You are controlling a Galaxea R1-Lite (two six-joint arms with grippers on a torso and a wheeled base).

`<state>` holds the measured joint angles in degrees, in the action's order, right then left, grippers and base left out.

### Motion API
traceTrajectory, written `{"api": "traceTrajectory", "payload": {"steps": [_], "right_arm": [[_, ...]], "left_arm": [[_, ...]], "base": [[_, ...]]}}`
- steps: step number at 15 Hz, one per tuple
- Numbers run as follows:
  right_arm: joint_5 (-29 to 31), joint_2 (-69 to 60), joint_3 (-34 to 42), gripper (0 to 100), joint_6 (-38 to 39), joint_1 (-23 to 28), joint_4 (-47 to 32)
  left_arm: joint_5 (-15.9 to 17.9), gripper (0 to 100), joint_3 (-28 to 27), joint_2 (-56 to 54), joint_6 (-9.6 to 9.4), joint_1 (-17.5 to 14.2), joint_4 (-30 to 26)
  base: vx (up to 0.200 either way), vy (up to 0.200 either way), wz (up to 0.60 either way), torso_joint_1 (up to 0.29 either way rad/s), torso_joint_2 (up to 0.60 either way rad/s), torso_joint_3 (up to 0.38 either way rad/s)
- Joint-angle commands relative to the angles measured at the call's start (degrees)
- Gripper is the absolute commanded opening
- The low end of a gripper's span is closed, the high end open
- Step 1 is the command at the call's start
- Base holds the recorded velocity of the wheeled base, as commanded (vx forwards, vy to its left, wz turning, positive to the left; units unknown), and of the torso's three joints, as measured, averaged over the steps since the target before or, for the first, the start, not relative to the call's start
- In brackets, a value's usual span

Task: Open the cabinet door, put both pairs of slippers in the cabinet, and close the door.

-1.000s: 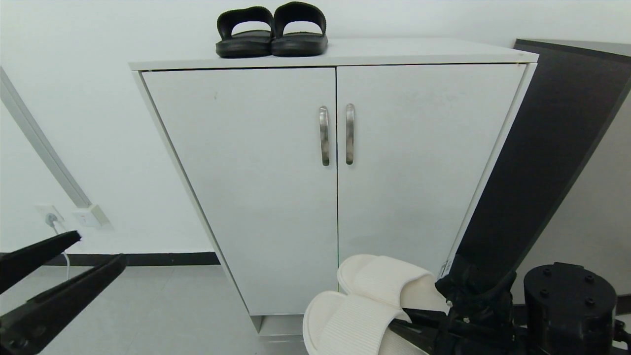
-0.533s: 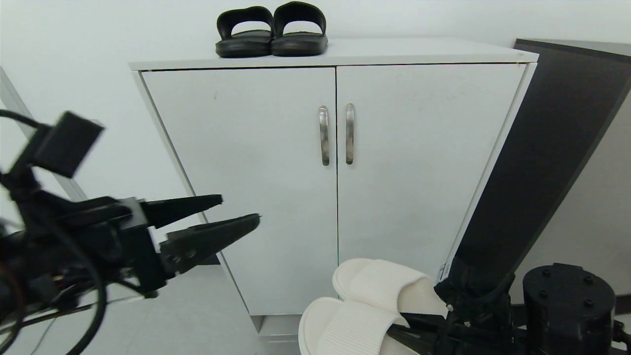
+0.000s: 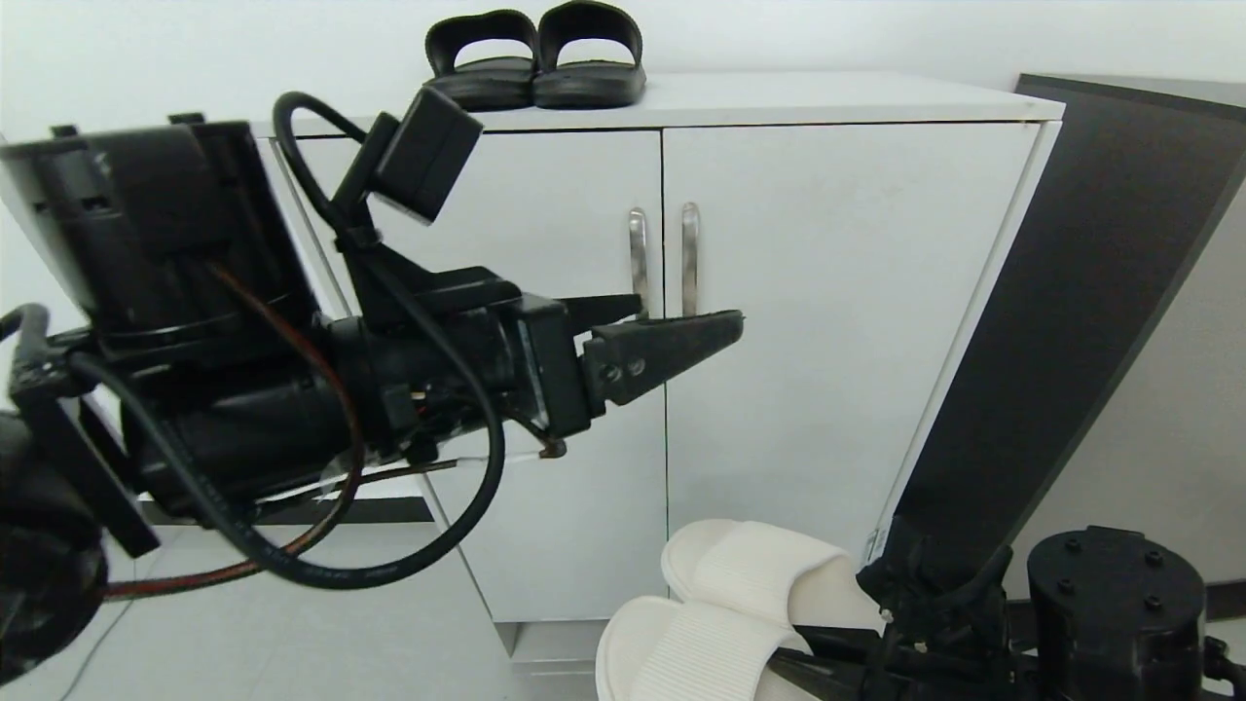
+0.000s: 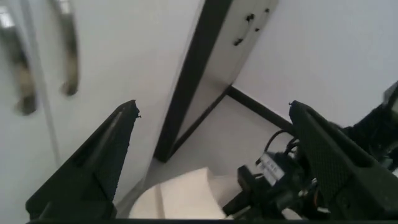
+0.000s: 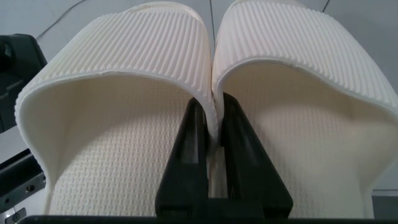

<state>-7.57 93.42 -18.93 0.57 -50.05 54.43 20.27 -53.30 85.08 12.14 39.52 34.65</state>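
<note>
Cabinet (image 3: pixel 827 341) doors closed, left pincer (image 4: pixel 212 109) spread before handles (image 3: pixel 689 253), right pincer (image 5: pixel 213 115) pinching white slippers (image 5: pixel 124 74).

The head camera faces the cabinet (image 3: pixel 827 292) front from farther back; the left wrist camera is near its handles (image 3: pixel 689 258); all views share the white slippers (image 3: pixel 740 584).

**Matte black from wrist to fingertip**

The left arm (image 3: pixel 243 389) is black throughout: a blocky housing, a thick round wrist and a small square camera box (image 3: pixel 423 156) on a bracket. A fat black cable (image 3: pixel 494 448) loops under it, beside a thin reddish-brown wire (image 3: pixel 352 438). The left gripper (image 3: pixel 689 312) has long wedge-shaped fingers — one has two small screws. The right arm's round joint cap (image 3: pixel 1115 594) bears a ring of bolt heads.
</note>
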Motion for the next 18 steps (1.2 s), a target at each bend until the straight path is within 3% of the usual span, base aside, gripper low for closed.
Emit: {"api": "traceTrajectory", "payload": {"steps": [1,2,6,10,15,18], "right_arm": [[0.0,0.5,0.1,0,0.0,-0.1,0.1],[0.0,0.5,0.1,0,-0.7,-0.1,0.1],[-0.1,0.7,0.0,0,-1.1,-0.1,0.1],[-0.2,1.3,-0.1,0,-1.0,-0.1,0.1],[-0.2,2.3,-0.3,0,-1.0,-0.1,0.1],[-0.2,2.3,-0.2,0,-1.0,-0.1,0.4]], "left_arm": [[1.9,100,-4.7,4.9,0.51,0.5,-0.9],[3.7,100,-10.9,9.9,2.54,0.4,-0.9],[5.0,100,-19.2,16.9,5.96,-0.7,-0.7],[4.0,100,-18.2,15.6,6.4,-2.3,-1.0],[-2.9,100,-17.3,14.3,6.32,-3.0,-1.1],[-3.0,100,-17.5,14.9,6.32,-4.6,-1.1]], "base": [[0.0,0.0,0.0,0.0,0.0,0.0],[0.0,0.0,0.0,0.0,0.0,0.0],[0.0,0.0,0.0,0.0,0.0,0.0],[0.0,0.0,0.0,0.0,0.0,0.0],[0.0,0.0,0.0,0.0,0.0,0.0],[0.0,0.0,0.0,0.0,0.0,0.0]]}}
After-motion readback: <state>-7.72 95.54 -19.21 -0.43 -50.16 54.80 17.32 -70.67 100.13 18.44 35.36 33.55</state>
